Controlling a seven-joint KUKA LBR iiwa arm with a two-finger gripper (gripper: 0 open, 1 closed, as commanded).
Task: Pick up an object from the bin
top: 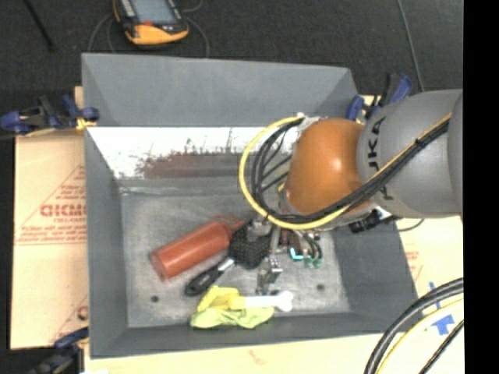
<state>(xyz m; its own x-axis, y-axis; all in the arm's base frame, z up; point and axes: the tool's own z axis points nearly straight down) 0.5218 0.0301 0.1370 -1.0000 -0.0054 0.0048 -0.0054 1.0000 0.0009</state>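
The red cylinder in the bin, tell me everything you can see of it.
The red cylinder is a smooth, orange-red tube, plastic by its look, lying flat on the bin floor left of centre. It runs slantwise, its blunt end low on the left, its other end up right against a black lump. A black-handled tool lies just below it; touching or not, I cannot tell. The gripper is off to its right.

A black brush-like tool (238,249) is seen lying tilted just left of the claw (270,277), with a red-orange cylinder (193,249) lying alongside it, farther left. A white stick (269,302) and crumpled yellow cloth (224,310) are found just below the claw.
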